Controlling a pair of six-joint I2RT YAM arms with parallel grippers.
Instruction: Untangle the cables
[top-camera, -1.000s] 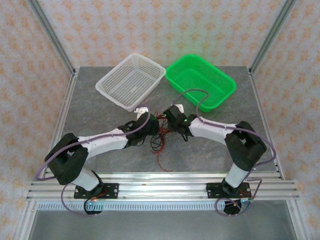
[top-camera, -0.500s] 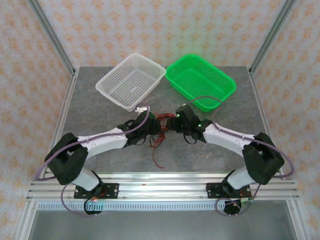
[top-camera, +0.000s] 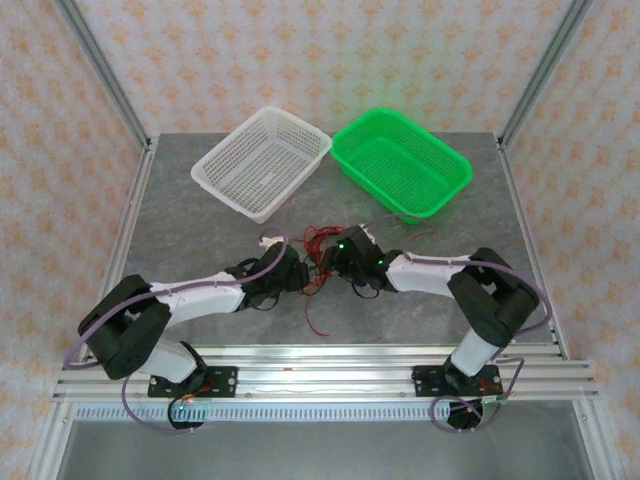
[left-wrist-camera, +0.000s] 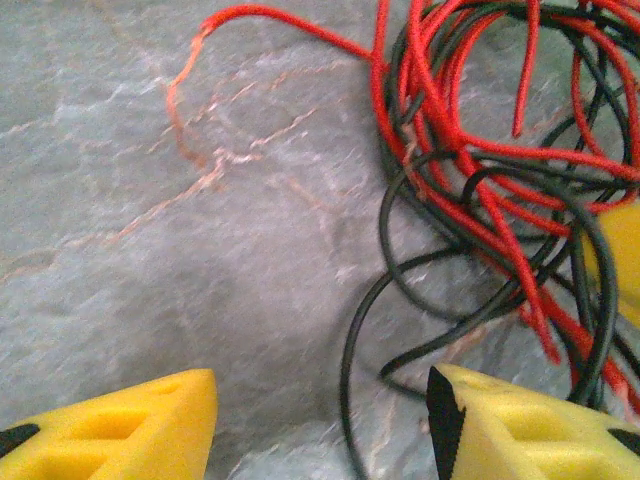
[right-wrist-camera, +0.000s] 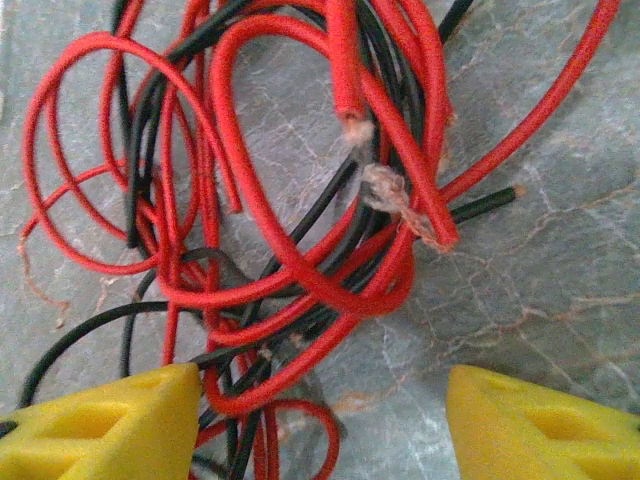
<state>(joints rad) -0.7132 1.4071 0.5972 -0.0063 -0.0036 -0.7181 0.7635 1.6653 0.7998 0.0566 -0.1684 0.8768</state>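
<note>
A tangle of thin red and black cables (top-camera: 320, 262) lies on the grey table between the two arms, with one red strand trailing toward the front. My left gripper (top-camera: 297, 275) is at the tangle's left side and stands open; in its wrist view the cables (left-wrist-camera: 480, 170) lie to the right, and a black loop runs between the yellow fingers (left-wrist-camera: 520, 425). My right gripper (top-camera: 338, 262) is at the tangle's right side, open, with red and black loops of the cables (right-wrist-camera: 270, 190) lying between and beyond its yellow fingers (right-wrist-camera: 110, 425).
A white basket (top-camera: 262, 162) and a green basket (top-camera: 400, 160) stand side by side at the back of the grey table (top-camera: 200, 230). An aluminium rail (top-camera: 320, 375) runs along the near edge by the arm bases.
Both grippers have dropped lower and drawn nearer the front, closing in on the tangle. The right arm has folded back to the left. The cable bundle has shifted slightly.
</note>
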